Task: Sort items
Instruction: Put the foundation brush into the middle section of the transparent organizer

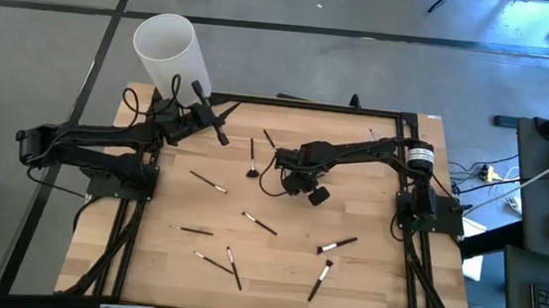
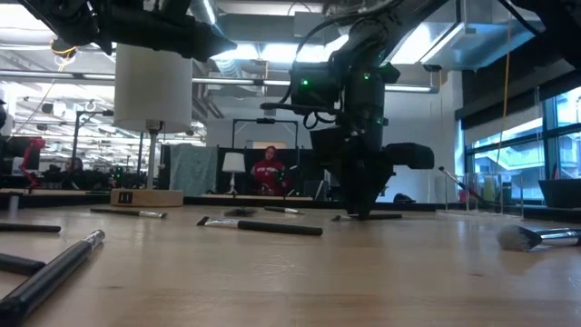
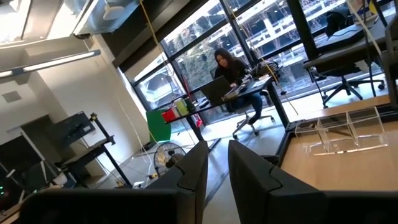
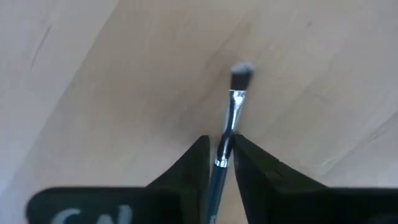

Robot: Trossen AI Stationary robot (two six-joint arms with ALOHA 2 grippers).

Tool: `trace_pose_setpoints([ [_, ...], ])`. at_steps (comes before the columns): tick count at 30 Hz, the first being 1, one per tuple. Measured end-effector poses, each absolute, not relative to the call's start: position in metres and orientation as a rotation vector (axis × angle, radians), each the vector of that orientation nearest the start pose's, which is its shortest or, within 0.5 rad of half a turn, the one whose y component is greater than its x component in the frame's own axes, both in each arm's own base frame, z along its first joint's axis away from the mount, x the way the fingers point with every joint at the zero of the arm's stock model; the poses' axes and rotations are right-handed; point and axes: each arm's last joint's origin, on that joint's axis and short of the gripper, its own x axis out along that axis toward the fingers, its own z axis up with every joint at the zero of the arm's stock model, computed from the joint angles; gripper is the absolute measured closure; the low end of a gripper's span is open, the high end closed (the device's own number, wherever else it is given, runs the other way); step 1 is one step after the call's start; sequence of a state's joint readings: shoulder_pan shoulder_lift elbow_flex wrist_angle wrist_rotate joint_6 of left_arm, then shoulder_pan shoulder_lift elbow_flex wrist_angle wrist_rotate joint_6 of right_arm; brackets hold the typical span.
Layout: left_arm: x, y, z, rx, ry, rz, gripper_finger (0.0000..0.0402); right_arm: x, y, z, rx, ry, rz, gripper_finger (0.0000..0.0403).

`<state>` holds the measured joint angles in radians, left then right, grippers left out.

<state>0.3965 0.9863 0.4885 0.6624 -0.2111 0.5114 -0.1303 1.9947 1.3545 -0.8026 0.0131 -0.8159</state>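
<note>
From above, I've got the wooden table (image 1: 362, 291) with brushes (image 1: 331, 246) scattered all over the middle and near half, well apart from each other. My right gripper (image 1: 304, 187) is down in the middle of the table. The left gripper (image 1: 219, 129) sits up by the far left corner, close to the big white cylinder (image 1: 169, 53), and there's nothing in it.

Down at table level, the right arm (image 2: 359, 136) comes straight down to the wood in the middle distance, with brushes lying flat around it and a blurry dark handle (image 2: 54, 269) right up front.

Left wrist cam: the fingers (image 3: 193, 177) are close together with a narrow gap, aimed out at the room, where a person sits at a desk (image 3: 252, 87).

Right wrist cam: the fingers (image 4: 255, 163) are pinched in on a brush (image 4: 235, 102) at its silver collar, bristle tip pointing away, just over the wood.
</note>
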Motion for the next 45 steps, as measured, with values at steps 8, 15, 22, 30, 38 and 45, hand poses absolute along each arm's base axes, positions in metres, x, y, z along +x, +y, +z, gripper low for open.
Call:
trace_pose_setpoints([
  [8, 0.194, 0.088, 0.275, 0.510, -0.008, 0.636, 0.0341, 0.371, -0.050, 0.142, -0.406, 1.431, 0.368, 0.0382],
  [15, 0.194, 0.088, 0.275, 0.510, -0.008, 0.636, 0.0343, 0.371, -0.050, 0.141, -0.242, 1.453, 0.229, 0.0371],
  [22, 0.194, 0.088, 0.275, 0.509, -0.008, 0.636, 0.0342, 0.371, -0.052, 0.141, -0.052, 1.462, 0.072, 0.0367],
  [30, 0.194, 0.088, 0.276, 0.507, -0.016, 0.638, 0.0343, 0.373, -0.052, 0.140, 0.022, 1.440, 0.001, 0.0366],
  [38, 0.194, 0.088, 0.276, 0.507, -0.016, 0.638, 0.0346, 0.373, -0.052, 0.140, 0.085, 1.437, -0.050, 0.0366],
  [45, 0.194, 0.088, 0.276, 0.507, -0.016, 0.636, 0.0344, 0.372, -0.053, 0.155, 0.153, 1.381, -0.171, 0.0366],
])
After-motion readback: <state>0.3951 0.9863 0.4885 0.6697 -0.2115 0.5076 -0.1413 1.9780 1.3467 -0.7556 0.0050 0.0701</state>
